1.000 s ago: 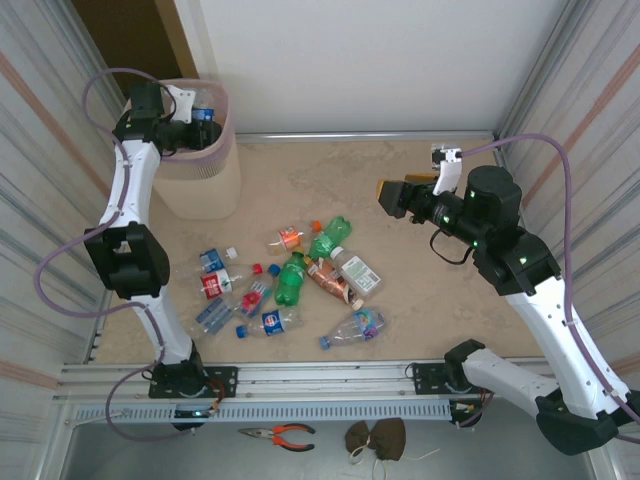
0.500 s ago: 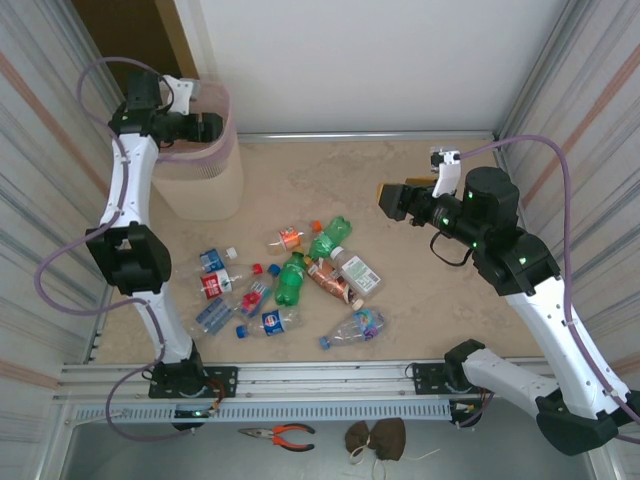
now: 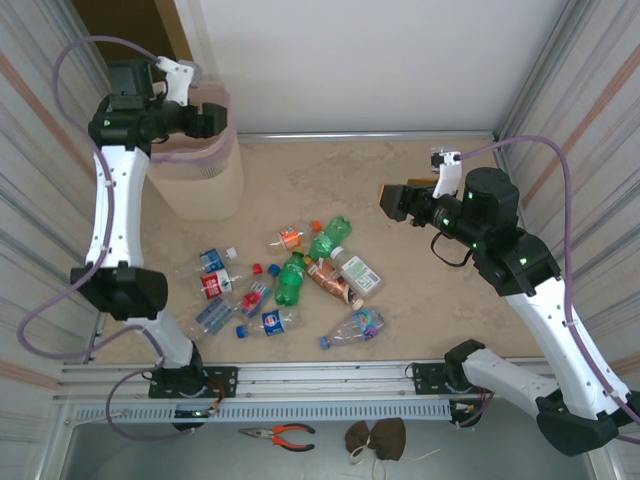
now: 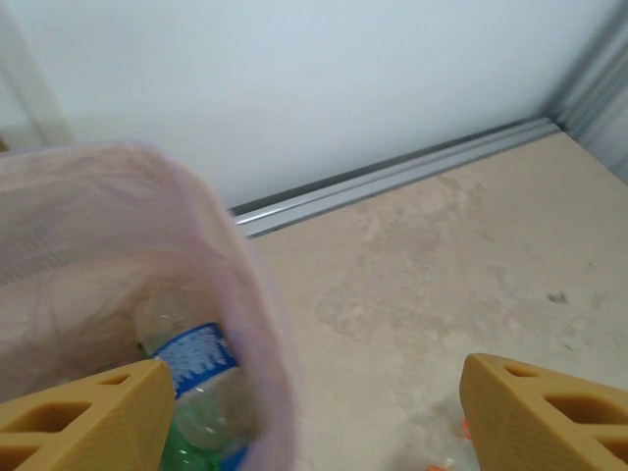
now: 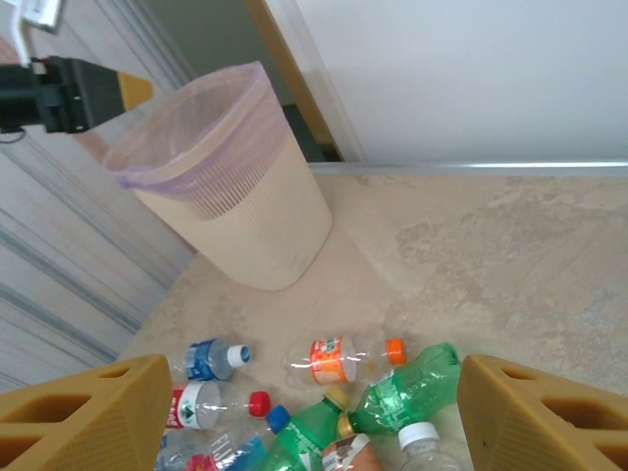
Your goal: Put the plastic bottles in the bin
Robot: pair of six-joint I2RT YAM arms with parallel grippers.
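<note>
Left gripper (image 3: pixel 213 120) open, empty, over bin (image 3: pixel 215 185) rim, 10 o'clock. Right gripper (image 3: pixel 392 198) open. Risk: a finger hooks the rim, tipping bin.

Looks like a robotics lab test cell, not anybody's home or shop. Two white robot arms (image 3: pixel 105 220) are bolted to an aluminium rail (image 3: pixel 320 380) at the near edge of a stone-look tabletop (image 3: pixel 440 300). The tabletop is boxed in by ribbed side panels (image 3: pixel 40 120) and a plain white back board (image 3: pixel 370 60). Loose purple cables (image 3: pixel 566 200) loop off the arms, and orange-handled pliers (image 3: pixel 280 433) lie on the ledge out front. Inside the box are scattered plastic bottles (image 3: pixel 290 280) and a bin (image 3: pixel 200 185).
</note>
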